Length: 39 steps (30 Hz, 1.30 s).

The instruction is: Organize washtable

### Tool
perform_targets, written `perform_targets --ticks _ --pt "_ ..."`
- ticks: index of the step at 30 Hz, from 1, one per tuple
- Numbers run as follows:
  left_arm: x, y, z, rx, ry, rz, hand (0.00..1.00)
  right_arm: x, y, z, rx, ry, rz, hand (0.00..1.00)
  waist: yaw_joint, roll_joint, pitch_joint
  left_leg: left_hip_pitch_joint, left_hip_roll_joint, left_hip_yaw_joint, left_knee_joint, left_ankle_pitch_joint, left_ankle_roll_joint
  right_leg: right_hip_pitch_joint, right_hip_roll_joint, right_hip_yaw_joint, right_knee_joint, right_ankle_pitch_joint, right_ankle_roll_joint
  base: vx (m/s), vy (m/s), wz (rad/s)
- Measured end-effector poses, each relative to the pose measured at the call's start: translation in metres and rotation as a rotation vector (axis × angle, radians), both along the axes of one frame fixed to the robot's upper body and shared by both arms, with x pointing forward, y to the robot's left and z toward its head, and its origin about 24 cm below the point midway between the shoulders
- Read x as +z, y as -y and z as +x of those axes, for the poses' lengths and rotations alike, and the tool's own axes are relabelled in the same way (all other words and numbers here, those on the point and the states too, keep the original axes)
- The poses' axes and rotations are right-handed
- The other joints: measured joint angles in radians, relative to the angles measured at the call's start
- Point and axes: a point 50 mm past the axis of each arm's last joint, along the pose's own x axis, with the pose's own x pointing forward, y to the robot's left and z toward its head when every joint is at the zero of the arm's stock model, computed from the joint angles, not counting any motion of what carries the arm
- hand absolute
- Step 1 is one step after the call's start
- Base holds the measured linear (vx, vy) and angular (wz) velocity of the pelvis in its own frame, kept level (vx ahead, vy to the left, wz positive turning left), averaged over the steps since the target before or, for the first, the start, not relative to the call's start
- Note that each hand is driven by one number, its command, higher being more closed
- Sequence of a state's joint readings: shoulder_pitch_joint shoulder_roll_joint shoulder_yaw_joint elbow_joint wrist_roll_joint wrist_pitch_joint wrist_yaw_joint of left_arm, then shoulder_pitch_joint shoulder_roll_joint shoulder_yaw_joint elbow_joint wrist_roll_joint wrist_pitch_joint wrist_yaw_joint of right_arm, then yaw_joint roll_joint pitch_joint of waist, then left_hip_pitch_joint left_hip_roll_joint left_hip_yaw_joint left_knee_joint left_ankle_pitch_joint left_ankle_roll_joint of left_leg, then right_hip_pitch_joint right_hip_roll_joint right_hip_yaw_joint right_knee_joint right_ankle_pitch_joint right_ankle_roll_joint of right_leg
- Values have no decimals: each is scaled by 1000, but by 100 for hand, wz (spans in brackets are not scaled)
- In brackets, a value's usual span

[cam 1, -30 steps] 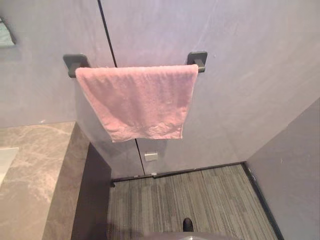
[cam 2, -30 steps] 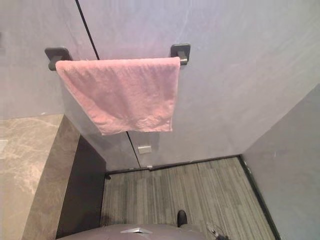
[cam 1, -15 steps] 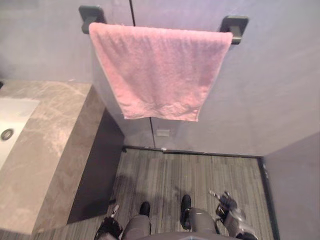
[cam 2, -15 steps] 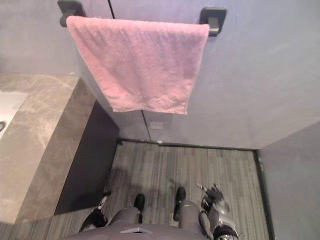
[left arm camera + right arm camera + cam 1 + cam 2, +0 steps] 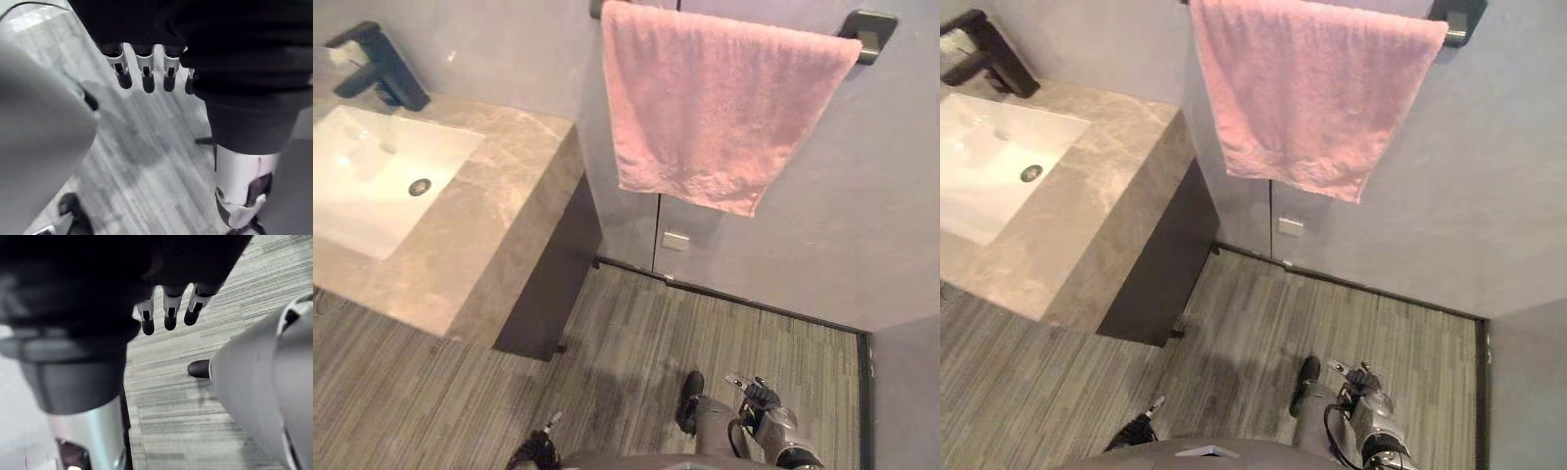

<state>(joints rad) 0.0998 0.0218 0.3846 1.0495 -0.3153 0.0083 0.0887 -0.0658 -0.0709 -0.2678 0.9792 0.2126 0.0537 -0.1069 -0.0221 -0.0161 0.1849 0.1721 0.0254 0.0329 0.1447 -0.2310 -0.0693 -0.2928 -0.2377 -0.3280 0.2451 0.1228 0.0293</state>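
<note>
The washtable is a brown marble counter (image 5: 499, 211) at the left, with a white sunken basin (image 5: 372, 171) and a black faucet (image 5: 377, 69) behind it. Nothing loose lies on the part of the counter that shows. A pink towel (image 5: 720, 108) hangs spread over a dark wall bar (image 5: 868, 29) to the right of the counter. My right hand (image 5: 1363, 387) hangs low beside me over the floor, its fingers (image 5: 168, 313) straight and empty. My left hand (image 5: 1139, 433) hangs low too, with relaxed fingers (image 5: 146, 73) that hold nothing.
A dark cabinet side (image 5: 553, 284) drops from the counter's right end to the striped grey floor (image 5: 636, 343). A small white wall plate (image 5: 675, 240) sits under the towel. Grey walls close the back and the right side.
The camera has swung left and down: basin and faucet have come into view, and the towel now sits at the upper right. Both hands still hang low.
</note>
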Motion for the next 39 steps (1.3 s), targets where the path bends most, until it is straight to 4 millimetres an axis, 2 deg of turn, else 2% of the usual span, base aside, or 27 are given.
perform_targets --ticks 1,2,3,4,5,6,8,11,14,16,17,18,19,20,21,22,23,24,25,26,27,28,29,31,35,38,39 --pt "-1 4 -1 -8 -5 -2 0 3 1 6 16 14 -6 0 25 22 -3 -25 -4 21 10 -10 26 -21 22 79 -20 66 58 -2 459 -60" --pt "-1 5 -1 0 -2 -7 0 6 -5 14 51 37 -4 0 35 34 -3 -47 -12 25 18 -21 36 -61 11 198 125 -16 95 323 408 -33" --pt "0 5 2 -1 8 -2 0 4 -9 11 56 37 7 0 29 31 -2 -60 -21 1 28 -19 36 -72 4 241 245 -80 96 754 159 72" --pt "0 6 2 2 12 -2 0 1 -18 4 63 25 30 0 34 31 -3 -93 -35 -55 47 0 37 -62 3 310 458 -174 87 842 -48 143" --pt "0 2 1 30 16 5 0 -1 -27 3 92 18 40 0 48 8 -16 -106 -63 -105 49 23 42 -16 11 387 581 -216 86 767 -62 139" --pt "1 0 1 31 14 11 0 0 -33 4 115 18 46 0 62 -5 -24 -117 -81 -126 48 34 43 14 11 430 613 -234 86 695 -102 119" --pt "2 -8 -4 44 13 34 0 6 -47 19 197 71 64 0 89 -49 -56 -178 -145 -203 66 75 43 181 27 560 547 -334 84 541 -145 109" --pt "-1 -4 -14 47 -25 19 0 18 -49 43 290 126 13 0 105 -32 -96 -332 -152 -292 137 114 13 254 66 602 323 -434 64 205 -201 106" --pt "-2 -5 -16 42 -49 25 0 33 -56 69 372 186 -22 0 117 -13 -68 -451 -119 -368 154 183 -48 266 101 537 143 -486 36 -30 -389 72" --pt "-3 2 -14 27 -48 7 0 39 -51 78 388 217 -51 0 117 40 -26 -465 -71 -421 106 250 -85 265 164 494 122 -482 38 -141 -397 61" --pt "-3 4 -15 20 -51 3 0 39 -46 78 388 212 -61 0 117 53 -15 -456 -53 -424 59 281 -88 256 178 475 135 -479 31 -212 -338 91" --pt "-4 5 -19 22 -56 0 0 30 -38 66 378 153 -71 0 113 59 7 -414 -3 -380 -60 283 -43 249 177 414 148 -481 -2 -301 -204 101" --pt "-4 2 -22 30 -63 3 0 23 -32 56 371 109 -89 0 109 47 9 -416 -6 -296 -66 278 -2 245 146 380 147 -469 -13 -389 -131 114" --pt "-4 0 -27 30 -78 8 0 17 -25 46 360 68 -102 0 106 32 2 -430 -26 -195 -20 278 13 233 109 356 142 -454 -14 -387 8 101" --pt "-4 -1 -32 27 -92 11 0 12 -16 33 345 31 -112 0 100 23 -3 -446 -52 -105 102 262 38 224 69 326 114 -418 -3 -291 39 81" --pt "-5 0 -36 34 -102 11 0 10 -14 28 340 17 -115 0 96 23 -3 -446 -59 -75 168 247 43 223 55 311 95 -397 3 -148 52 75" --pt "-6 2 -46 52 -126 5 0 5 -12 17 337 -14 -120 0 89 26 -5 -429 -45 -40 299 195 36 220 46 279 70 -355 15 53 32 55" --pt "-6 2 -50 61 -137 1 0 3 -11 11 328 -31 -116 0 86 30 -7 -413 -27 -26 355 161 28 220 44 261 63 -341 19 235 0 87" --pt "-7 2 -55 78 -157 -7 0 -3 -7 -4 297 -76 -106 0 82 35 -10 -373 21 1 414 87 13 220 39 212 63 -323 33 272 26 125" --pt "-7 2 -51 83 -149 -9 0 -7 -1 -17 259 -115 -107 0 72 51 -20 -344 72 41 395 53 13 212 24 146 87 -317 43 142 115 147" --pt "-6 2 -48 85 -139 -8 0 -8 6 -21 225 -126 -110 0 63 51 -19 -345 66 64 349 57 13 206 18 120 104 -316 47 -54 249 170" --pt "-6 1 -46 56 -140 1 0 -10 9 -31 170 -150 -99 0 46 40 -32 -314 35 76 220 62 17 194 22 102 105 -324 56 -174 297 165" --pt "-5 -7 -44 17 -146 26 0 -14 10 -40 125 -178 -81 0 35 12 -40 -263 -11 49 60 113 28 198 7 96 78 -326 52 -156 247 148" --pt "-3 -17 -47 -35 -167 63 0 -17 11 -51 67 -203 -64 0 29 -2 -57 -222 -49 4 -62 194 40 231 -2 98 23 -306 52 -149 179 96" --pt "-4 -12 -44 -99 -167 62 0 -23 9 -68 9 -251 -30 0 27 7 -79 -184 -80 -40 -189 273 54 245 -8 106 -9 -304 68 -152 134 38" --pt "-5 -10 -48 -101 -183 50 0 -23 10 -68 -4 -253 -33 0 25 16 -94 -171 -79 -44 -248 288 47 253 2 108 -46 -297 76 -61 70 4" --pt "-6 -10 -51 -105 -196 48 0 -24 10 -70 -8 -261 -31 0 24 9 -96 -165 -77 -57 -249 288 47 276 12 107 -76 -295 76 -11 30 15"
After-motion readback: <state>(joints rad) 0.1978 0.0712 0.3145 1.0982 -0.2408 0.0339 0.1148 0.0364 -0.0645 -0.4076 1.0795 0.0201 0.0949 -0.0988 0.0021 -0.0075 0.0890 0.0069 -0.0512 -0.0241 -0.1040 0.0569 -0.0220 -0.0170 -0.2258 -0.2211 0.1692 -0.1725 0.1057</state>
